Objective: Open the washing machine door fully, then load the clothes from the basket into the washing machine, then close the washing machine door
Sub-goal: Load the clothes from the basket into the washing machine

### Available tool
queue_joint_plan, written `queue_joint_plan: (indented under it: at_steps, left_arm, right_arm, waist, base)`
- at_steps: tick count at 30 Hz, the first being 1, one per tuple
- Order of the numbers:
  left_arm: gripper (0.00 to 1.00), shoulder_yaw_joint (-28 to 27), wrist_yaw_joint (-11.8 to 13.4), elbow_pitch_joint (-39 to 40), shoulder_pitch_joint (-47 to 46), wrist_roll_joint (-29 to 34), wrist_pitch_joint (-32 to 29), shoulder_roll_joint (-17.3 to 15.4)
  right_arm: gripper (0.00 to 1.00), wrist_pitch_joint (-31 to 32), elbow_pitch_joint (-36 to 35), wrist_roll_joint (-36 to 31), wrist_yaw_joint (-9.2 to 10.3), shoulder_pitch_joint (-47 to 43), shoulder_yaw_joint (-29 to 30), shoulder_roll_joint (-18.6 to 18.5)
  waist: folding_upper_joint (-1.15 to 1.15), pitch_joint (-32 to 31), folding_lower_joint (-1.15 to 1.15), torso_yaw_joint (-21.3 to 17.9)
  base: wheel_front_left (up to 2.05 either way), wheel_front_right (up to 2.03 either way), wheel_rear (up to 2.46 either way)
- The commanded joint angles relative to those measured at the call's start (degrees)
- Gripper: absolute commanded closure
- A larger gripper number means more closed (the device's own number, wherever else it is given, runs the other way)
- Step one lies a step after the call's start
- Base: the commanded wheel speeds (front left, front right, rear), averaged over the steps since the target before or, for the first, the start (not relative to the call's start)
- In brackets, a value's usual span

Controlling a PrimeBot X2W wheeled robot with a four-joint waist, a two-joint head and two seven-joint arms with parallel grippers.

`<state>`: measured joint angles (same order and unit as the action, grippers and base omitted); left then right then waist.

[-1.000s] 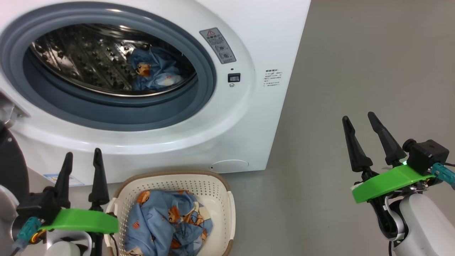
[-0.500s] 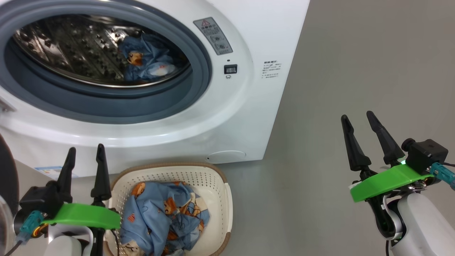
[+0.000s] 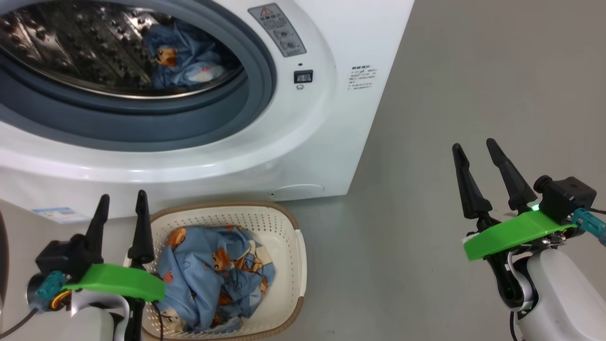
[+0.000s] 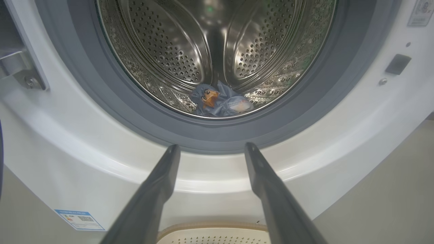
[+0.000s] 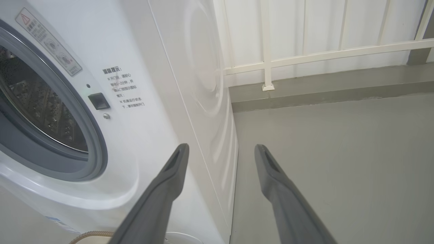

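The white washing machine (image 3: 303, 142) stands open, with one blue bear-print garment (image 3: 182, 64) lying in its steel drum (image 4: 217, 51). Of the washing machine door I see a dark sliver at the left edge (image 3: 2, 265) and its hinge bracket (image 4: 20, 69). The cream basket (image 3: 289, 246) sits on the floor in front of the machine, holding more blue clothes (image 3: 213, 279). My left gripper (image 3: 122, 198) hovers open and empty beside the basket's left rim, pointing at the drum (image 4: 210, 147). My right gripper (image 3: 473, 146) hangs open and empty over bare floor to the machine's right (image 5: 220, 146).
Grey floor (image 3: 473, 71) spreads to the right of the machine. A low kerb and white railing (image 5: 305, 57) close off the space behind it. A blue label sticker (image 4: 79, 219) marks the machine's lower left front. The basket rim (image 5: 91, 235) sits close against the machine's base.
The head camera has shifted, so machine and basket slide up and left in view. Both grippers stay open and keep roughly their places.
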<state>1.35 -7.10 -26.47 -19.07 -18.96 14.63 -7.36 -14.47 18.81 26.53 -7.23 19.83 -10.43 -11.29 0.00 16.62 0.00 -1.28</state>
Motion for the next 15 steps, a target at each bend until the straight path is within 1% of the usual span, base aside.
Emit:
queue_joint_plan:
  at_steps: [1, 15]
  left_arm:
    - [0.00, -1.47, -0.19, 0.57, -1.62, -0.48, 0.26, -1.75]
    - [0.00, 1.86, -0.34, -5.08, -5.54, -2.97, -0.11, -3.12]
  right_arm:
    - [0.00, -0.53, -1.12, -0.30, -0.25, 1.06, -0.65, -0.23]
    - [0.00, -0.53, -1.09, -0.49, -0.25, 3.45, -0.32, 0.44]
  waist:
    - [0.00, 0.62, 0.00, 0.03]
    - [0.00, 6.31, 0.00, 0.26]
  base:
    - [0.00, 0.00, 0.00]
    - [0.00, 0.00, 0.00]
